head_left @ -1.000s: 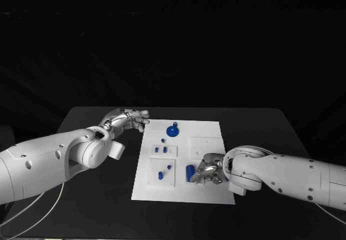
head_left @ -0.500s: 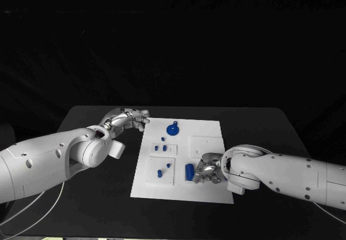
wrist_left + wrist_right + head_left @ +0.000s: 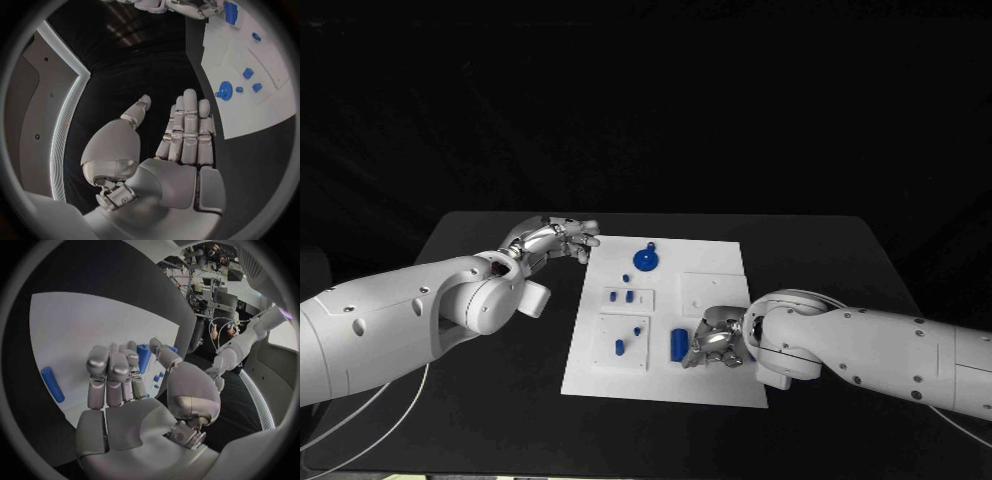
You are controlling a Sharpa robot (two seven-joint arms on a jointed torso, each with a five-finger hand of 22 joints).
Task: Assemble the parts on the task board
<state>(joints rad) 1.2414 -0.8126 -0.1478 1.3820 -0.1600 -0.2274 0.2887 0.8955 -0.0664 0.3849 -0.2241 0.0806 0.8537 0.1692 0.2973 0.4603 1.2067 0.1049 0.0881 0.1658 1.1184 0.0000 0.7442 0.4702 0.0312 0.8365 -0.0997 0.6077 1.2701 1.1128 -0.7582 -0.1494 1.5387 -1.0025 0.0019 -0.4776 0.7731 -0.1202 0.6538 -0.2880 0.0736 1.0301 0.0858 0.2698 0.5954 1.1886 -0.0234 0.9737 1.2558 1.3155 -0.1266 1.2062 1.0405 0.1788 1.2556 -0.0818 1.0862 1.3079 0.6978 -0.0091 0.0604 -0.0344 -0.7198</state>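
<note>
The right hand's fingers (image 3: 112, 371) curl inward over the near right part of the task board (image 3: 711, 262), and between thumb and fingers a blue cylinder part (image 3: 144, 357) shows. Whether the fingers actually pinch it or only close beside it, I cannot tell. In the head view the right hand (image 3: 717, 338) sits low on the board, just beside an upright-looking blue cylinder (image 3: 679, 343) at its left. In the right wrist view another blue cylinder (image 3: 52, 384) lies on the white plate, apart from the hand.

The left hand's fingers (image 3: 187, 125) lie straight and close together, thumb set apart, holding nothing. The left hand (image 3: 553, 240) hovers over the black worktop (image 3: 473, 235) just off the board's far left corner, not touching the board.

On the board itself, a round blue part with a small tab (image 3: 646, 260) lies near the far edge. Nearer the middle, small blue pieces (image 3: 627, 296) stand in a raised square plate, and two more blue pieces (image 3: 627, 342) stand in a second square plate on the near left.
</note>
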